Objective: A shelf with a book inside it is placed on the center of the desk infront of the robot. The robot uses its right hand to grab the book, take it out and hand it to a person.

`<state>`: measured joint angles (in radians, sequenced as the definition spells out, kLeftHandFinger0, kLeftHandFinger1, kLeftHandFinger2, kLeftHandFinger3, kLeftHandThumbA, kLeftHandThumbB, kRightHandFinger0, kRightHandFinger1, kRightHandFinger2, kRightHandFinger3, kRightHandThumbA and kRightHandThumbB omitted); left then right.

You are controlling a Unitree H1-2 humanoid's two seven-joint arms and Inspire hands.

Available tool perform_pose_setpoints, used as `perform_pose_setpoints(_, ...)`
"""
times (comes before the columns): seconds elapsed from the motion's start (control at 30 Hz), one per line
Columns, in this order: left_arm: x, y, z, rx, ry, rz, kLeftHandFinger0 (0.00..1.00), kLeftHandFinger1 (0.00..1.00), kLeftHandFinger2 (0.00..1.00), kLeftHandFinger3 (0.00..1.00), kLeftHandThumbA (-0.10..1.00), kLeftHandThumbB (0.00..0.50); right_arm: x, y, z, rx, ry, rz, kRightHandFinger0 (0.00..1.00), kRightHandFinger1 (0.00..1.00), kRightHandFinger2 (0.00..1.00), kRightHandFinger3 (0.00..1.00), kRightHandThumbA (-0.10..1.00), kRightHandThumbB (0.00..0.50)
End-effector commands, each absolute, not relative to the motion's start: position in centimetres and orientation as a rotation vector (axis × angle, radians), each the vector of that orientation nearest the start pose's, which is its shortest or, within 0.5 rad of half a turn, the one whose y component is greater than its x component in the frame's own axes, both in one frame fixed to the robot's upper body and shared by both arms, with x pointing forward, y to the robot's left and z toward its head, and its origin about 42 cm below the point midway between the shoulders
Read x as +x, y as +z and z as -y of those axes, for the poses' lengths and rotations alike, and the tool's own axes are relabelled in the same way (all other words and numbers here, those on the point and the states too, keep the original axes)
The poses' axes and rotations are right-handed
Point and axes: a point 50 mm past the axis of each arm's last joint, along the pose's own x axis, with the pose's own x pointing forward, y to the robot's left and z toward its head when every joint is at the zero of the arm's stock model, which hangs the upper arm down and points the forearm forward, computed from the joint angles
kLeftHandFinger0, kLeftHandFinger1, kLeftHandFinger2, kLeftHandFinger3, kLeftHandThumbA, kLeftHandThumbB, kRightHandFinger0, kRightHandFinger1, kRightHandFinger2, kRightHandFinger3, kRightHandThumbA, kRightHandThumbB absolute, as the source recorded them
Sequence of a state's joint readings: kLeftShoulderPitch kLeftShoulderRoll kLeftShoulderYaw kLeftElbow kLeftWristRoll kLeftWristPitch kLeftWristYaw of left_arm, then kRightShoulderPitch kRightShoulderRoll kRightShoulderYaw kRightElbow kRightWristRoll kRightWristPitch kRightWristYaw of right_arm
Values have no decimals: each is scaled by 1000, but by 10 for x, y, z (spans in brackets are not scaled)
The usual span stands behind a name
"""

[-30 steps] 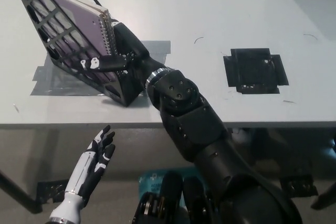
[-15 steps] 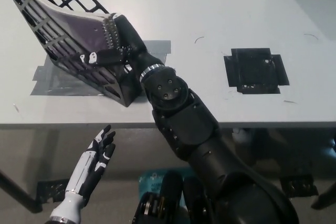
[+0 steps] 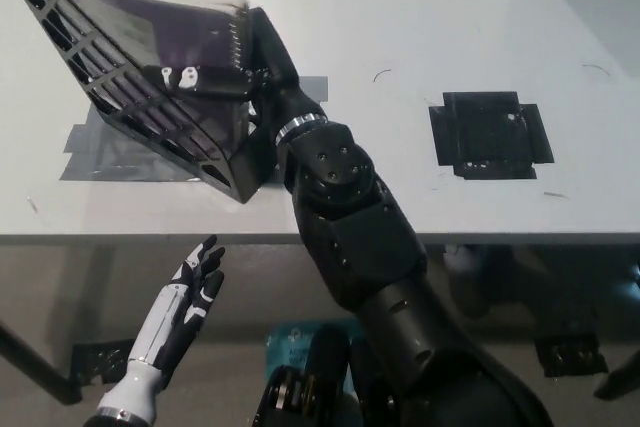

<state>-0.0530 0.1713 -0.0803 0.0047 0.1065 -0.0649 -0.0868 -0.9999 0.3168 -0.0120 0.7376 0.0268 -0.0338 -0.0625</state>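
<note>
Upper left of frame, right hand (image 3: 235, 72) is clamped on book (image 3: 185, 32) inside tilted shelf (image 3: 130, 117); should pull straight along the opening w/o dragging shelf; left hand (image 3: 185, 297) rests lower left, fingers spread.

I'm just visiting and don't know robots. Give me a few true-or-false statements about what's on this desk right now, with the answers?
1. The black right hand grips the book at its spiral edge. True.
2. The book lies flat on the desk, clear of the shelf. False: it is still partly inside the black shelf.
3. The white left hand holds the shelf steady. False: it hangs open below the desk edge.
4. A black taped square sits on the desk to the right of the arm. True.
</note>
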Motion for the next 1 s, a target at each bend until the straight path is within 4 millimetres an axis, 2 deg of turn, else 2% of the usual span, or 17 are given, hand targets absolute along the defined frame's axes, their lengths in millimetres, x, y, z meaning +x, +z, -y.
perform_pose_setpoints(0.0, 302, 124, -237, 309, -204, 153, 1000, 1000, 1000, 1000, 921, 305, 477, 342, -62, 456, 495, 219, 0, 0, 0, 0, 1000, 69)
perform_pose_setpoints(0.07, 302, 124, -237, 302, -205, 149, 1000, 1000, 1000, 1000, 919, 307, 478, 343, -60, 515, 508, 199, 0, 0, 0, 0, 1000, 87)
perform_pose_setpoints(0.2, 303, 125, -237, 296, -206, 130, 1000, 1000, 1000, 1000, 916, 336, 476, 362, -54, 666, 518, 184, 0, 0, 0, 0, 1000, 68)
perform_pose_setpoints(0.27, 303, 124, -237, 303, -203, 134, 1000, 1000, 1000, 1000, 924, 333, 472, 372, -51, 707, 524, 200, 0, 0, 0, 0, 1000, 103)
perform_pose_setpoints(0.33, 303, 124, -238, 313, -204, 138, 1000, 1000, 1000, 1000, 945, 324, 469, 383, -46, 735, 529, 218, 0, 0, 0, 0, 1000, 108)
perform_pose_setpoints(0.47, 302, 122, -238, 306, -209, 145, 1000, 1000, 1000, 1000, 931, 300, 462, 409, -31, 807, 511, 267, 0, 0, 0, 0, 1000, 88)
perform_pose_setpoints(0.6, 302, 122, -238, 306, -209, 142, 1000, 1000, 1000, 1000, 933, 316, 462, 433, -9, 924, 493, 314, 0, 0, 0, 0, 1000, 51)
perform_pose_setpoints(0.67, 302, 122, -238, 308, -209, 142, 1000, 1000, 1000, 1000, 942, 318, 463, 441, -1, 971, 489, 327, 0, 0, 0, 0, 1000, 68)
perform_pose_setpoints(0.87, 301, 120, -239, 313, -206, 154, 1000, 1000, 1000, 1000, 928, 292, 459, 469, 24, 1079, 513, 395, 0, 0, 0, 0, 1000, 59)
perform_pose_setpoints(0.97, 301, 119, -238, 296, -202, 150, 1000, 1000, 1000, 1000, 907, 301, 456, 479, 33, 1112, 514, 421, 0, 0, 0, 0, 1000, 47)
